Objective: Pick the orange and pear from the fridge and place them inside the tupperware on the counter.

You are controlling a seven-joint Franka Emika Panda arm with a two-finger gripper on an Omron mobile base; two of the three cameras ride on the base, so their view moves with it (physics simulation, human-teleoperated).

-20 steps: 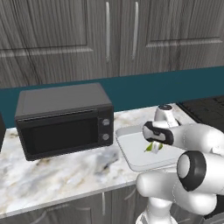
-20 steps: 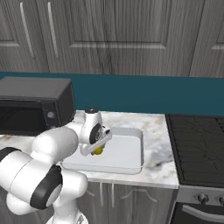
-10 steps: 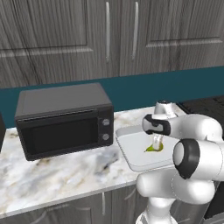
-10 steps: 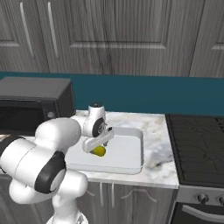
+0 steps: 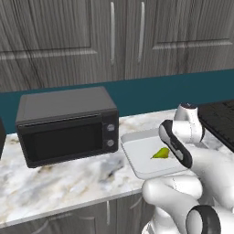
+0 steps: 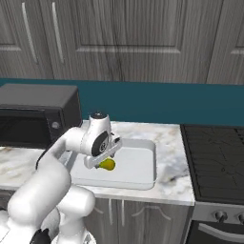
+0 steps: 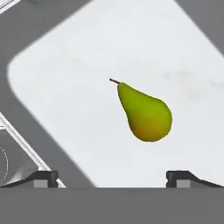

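Gripper [image 7: 112, 177]: jaws spread wide, nothing between them, poised above the tray's floor; fingertips [image 7: 43, 177] far apart at the bottom of the hand view.
Pear [image 7: 145, 113]: lying on its side on the tupperware floor, free of the fingers, stem end toward the upper left in the hand view; also seen from the left base [image 5: 161, 153] and the right base [image 6: 107, 164], partly behind the hand.
Tupperware [image 6: 143, 177]: on the counter, just right of the microwave; raised rim all round.
Counter [image 5: 59, 183]: marbled, pale.
Microwave [image 5: 66, 125]: black, door closed.
Stove [image 6: 214, 167]: dark, right of the counter.
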